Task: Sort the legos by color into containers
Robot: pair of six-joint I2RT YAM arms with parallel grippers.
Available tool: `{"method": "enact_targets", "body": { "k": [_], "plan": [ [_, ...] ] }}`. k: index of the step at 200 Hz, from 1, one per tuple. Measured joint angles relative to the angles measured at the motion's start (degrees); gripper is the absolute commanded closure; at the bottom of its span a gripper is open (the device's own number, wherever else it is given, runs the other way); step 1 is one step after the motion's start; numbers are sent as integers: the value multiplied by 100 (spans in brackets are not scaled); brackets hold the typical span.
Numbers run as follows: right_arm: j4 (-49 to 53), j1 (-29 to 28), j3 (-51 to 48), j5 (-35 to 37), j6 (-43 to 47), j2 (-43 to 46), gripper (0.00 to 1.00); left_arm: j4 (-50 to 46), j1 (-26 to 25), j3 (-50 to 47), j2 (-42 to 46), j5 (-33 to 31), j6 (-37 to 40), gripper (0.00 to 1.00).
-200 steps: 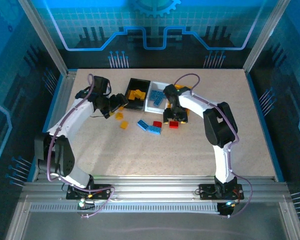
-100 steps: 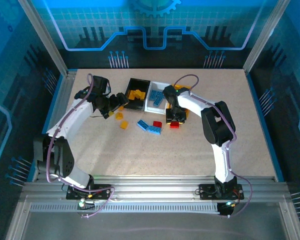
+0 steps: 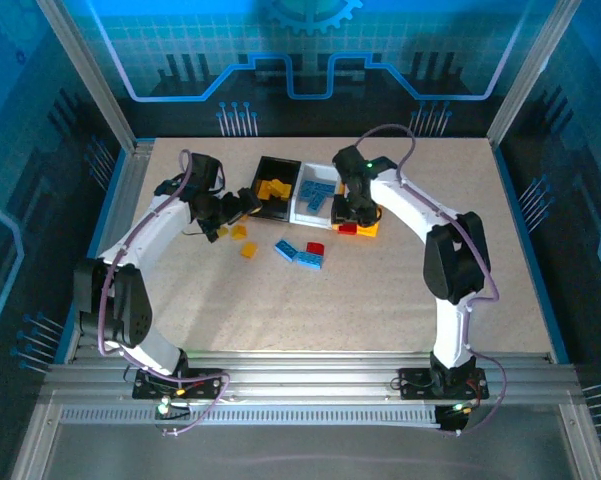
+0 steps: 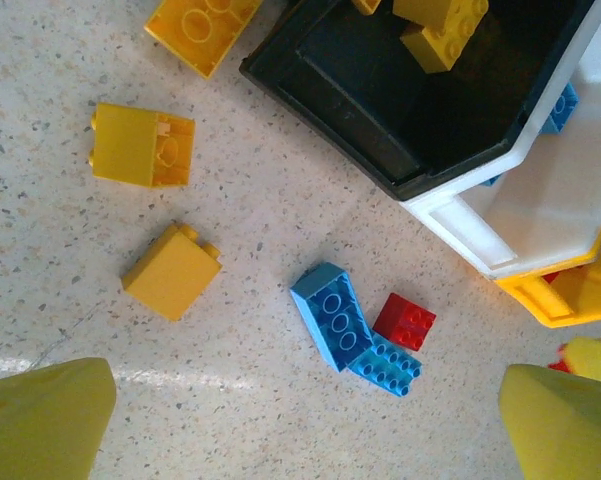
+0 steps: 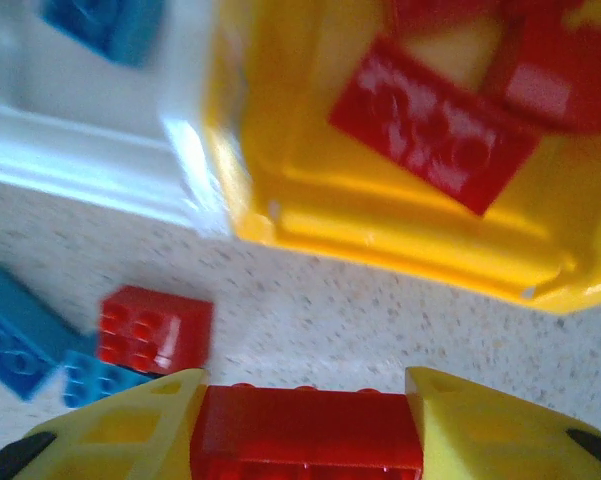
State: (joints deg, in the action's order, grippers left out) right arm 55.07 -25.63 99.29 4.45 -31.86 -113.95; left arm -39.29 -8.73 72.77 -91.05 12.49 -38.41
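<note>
Containers: three open bins side by side at the far middle of the speckled table (image 3: 400, 290). The black bin (image 4: 360, 110) stands on the left and holds yellow bricks (image 4: 440, 30). The white bin (image 3: 302, 213) stands in the middle and holds blue bricks (image 3: 318, 192). The yellow bin (image 5: 380, 230) stands on the right and holds red bricks (image 5: 435, 125). Left gripper (image 4: 305, 430): fingers spread wide, nothing between them, hovering above the table just left of the black bin. Right gripper (image 5: 305, 400): pinching one red brick (image 5: 310, 440), above the table by the yellow bin's near wall. Loose legos on the table in front of the bins: three yellow pieces (image 4: 142, 146), well apart; two blue pieces (image 4: 330, 315), touching each other; one red piece (image 4: 405, 322), just beside the blue pair.
</note>
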Motion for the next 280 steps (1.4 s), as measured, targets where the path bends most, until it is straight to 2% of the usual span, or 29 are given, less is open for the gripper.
{"method": "enact_targets", "body": {
  "k": [29,67,111,130,148,173,194,236,280],
  "plan": [
    [149,354,874,-85,52,-109,54,-146,0,0,-4,44,63,1],
    [256,800,2269,-107,133,-909,54,-363,0,0,-4,70,243,1],
    [433,1078,2837,-170,151,-1954,53,-597,0,-24,31,-24,542,1],
    [505,1119,2846,-219,151,-2227,51,-732,17,-17,31,-116,702,1],
    [544,1108,2833,-273,170,-2280,43,-898,72,101,-68,-184,861,1],
    [533,1106,2813,-343,181,-2273,35,-1014,157,424,-431,-332,1104,1],
    [468,1104,2658,-369,192,-2144,33,-1088,173,688,-800,-470,1318,1],
    [485,1095,2090,-367,188,-1377,31,-1150,173,905,-1351,-586,1572,7],
    [291,896,859,-455,55,-107,30,-1143,173,903,-1451,-678,1615,11]
  ]
}}
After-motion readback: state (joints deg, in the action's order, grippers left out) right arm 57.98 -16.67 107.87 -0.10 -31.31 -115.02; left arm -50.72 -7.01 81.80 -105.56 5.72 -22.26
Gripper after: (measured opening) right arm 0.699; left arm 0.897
